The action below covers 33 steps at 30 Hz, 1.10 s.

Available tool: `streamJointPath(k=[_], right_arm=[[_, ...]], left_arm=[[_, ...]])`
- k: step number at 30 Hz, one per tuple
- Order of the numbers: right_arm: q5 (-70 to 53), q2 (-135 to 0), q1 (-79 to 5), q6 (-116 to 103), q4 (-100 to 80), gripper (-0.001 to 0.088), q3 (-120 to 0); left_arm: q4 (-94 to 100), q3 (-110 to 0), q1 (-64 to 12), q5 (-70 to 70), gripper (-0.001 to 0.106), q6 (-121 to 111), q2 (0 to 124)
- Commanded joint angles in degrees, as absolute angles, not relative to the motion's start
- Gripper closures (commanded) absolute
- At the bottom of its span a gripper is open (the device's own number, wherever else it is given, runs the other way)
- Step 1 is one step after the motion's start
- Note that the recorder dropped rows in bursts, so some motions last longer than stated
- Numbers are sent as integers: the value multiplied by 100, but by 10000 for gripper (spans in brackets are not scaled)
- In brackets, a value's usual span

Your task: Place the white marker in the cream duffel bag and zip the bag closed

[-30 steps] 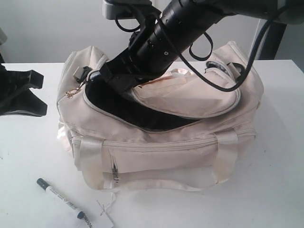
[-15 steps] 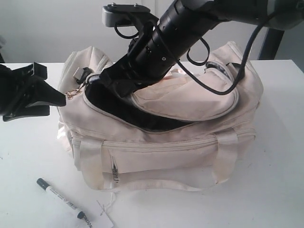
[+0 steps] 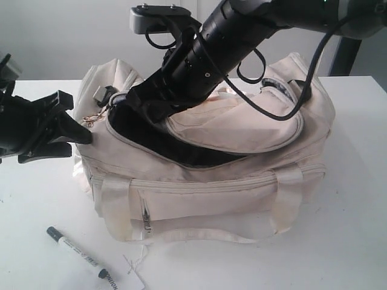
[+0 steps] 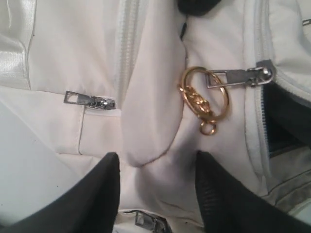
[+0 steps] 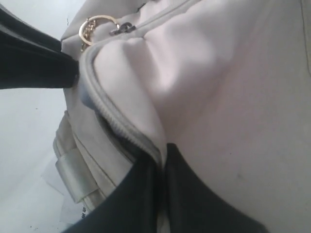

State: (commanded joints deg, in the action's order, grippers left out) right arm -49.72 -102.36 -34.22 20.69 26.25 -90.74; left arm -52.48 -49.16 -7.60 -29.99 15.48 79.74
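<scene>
Right gripper (image 5: 163,160) pinches cream duffel bag (image 3: 242,193) flap; white marker (image 3: 78,252) on table (image 3: 36,205)

left hand (image 4: 156,160): fingers spread apart | right hand (image 5: 160,155): fingers pinched together | right arm: slanting steeply downward

Bag mouth crowded, front surface free
The right arm (image 3: 224,42) slants into the cream duffel bag's (image 3: 211,193) opening and the flap (image 3: 242,127) sags over its right half; around the white marker (image 3: 77,252) the surface (image 3: 36,199) lies open, bar a paper tag (image 3: 130,278) beside it.
</scene>
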Motion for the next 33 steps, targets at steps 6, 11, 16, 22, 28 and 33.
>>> streamJointPath(k=[6,11,16,22,28,33], right_arm=[[-4764,-10236,-3422,2080,2526,868,-9084],[-4791,-10285,-3422,2118,1872,868,-9613],[-5132,-10836,-3422,2072,1552,868,-10390],[-5818,-11477,-3212,1963,1407,868,-11574],[-6054,-11785,-2843,1704,1631,868,-12067],[-5812,-12020,-2659,1651,1969,868,-12323]], left_arm=[[-5227,-4916,-760,-2977,1051,1912,7998],[-5227,-4916,-760,-2999,1053,2299,7998],[-5156,-4916,-760,-3139,1053,2457,7998],[-5045,-4916,-760,-3256,1053,2733,7998],[-4912,-4916,-760,-3256,1053,2742,7998],[-4886,-4916,-760,-3256,1053,2853,7998]])
